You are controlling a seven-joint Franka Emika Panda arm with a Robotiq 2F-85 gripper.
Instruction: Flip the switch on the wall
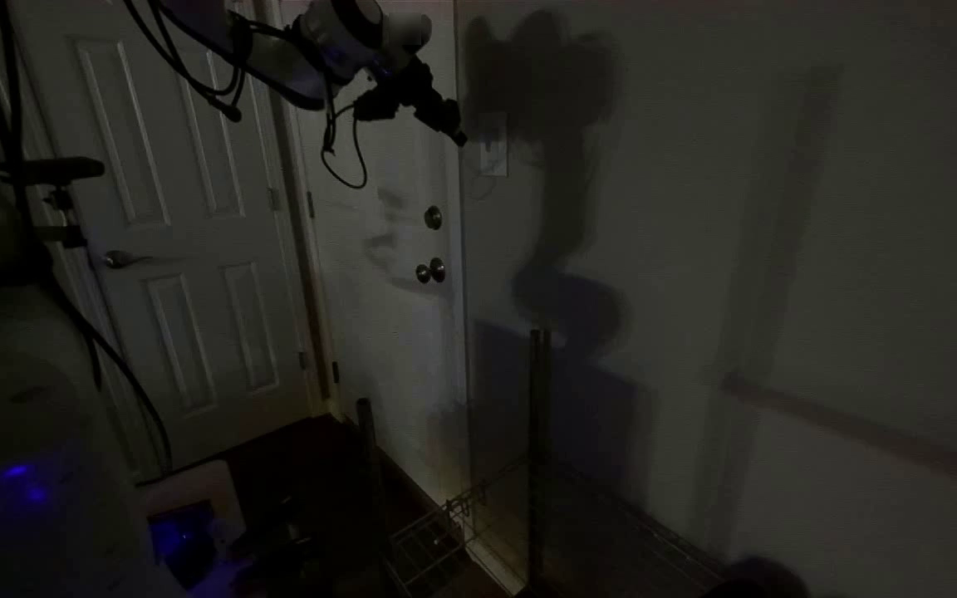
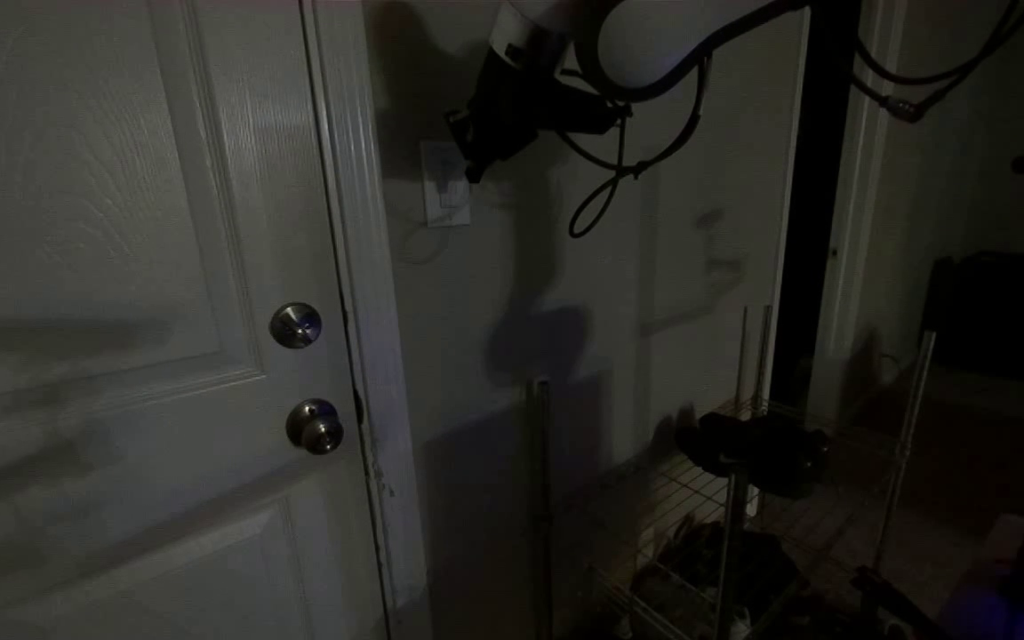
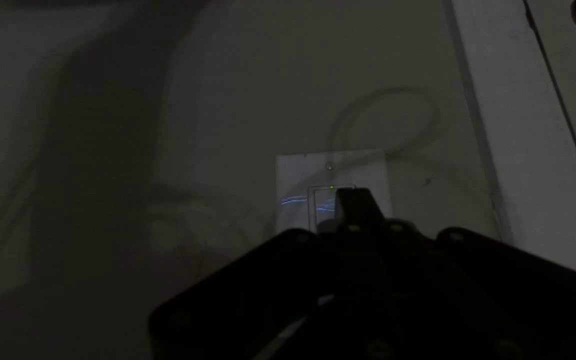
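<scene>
Smooth and dim, a white painted wall bears a white rectangular switch plate, which faces outward, long axis vertical, beside a white door frame; black jaws, closed and empty, hang close to it, contact unclear.

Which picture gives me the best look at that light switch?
The wrist view: the light switch appears largest there, with a tiny green light showing, though the pincer hides part of it. Both exterior views show it smaller and partly shadowed on the wall; in an exterior view the pincer overlaps the edge of its plate.
</scene>
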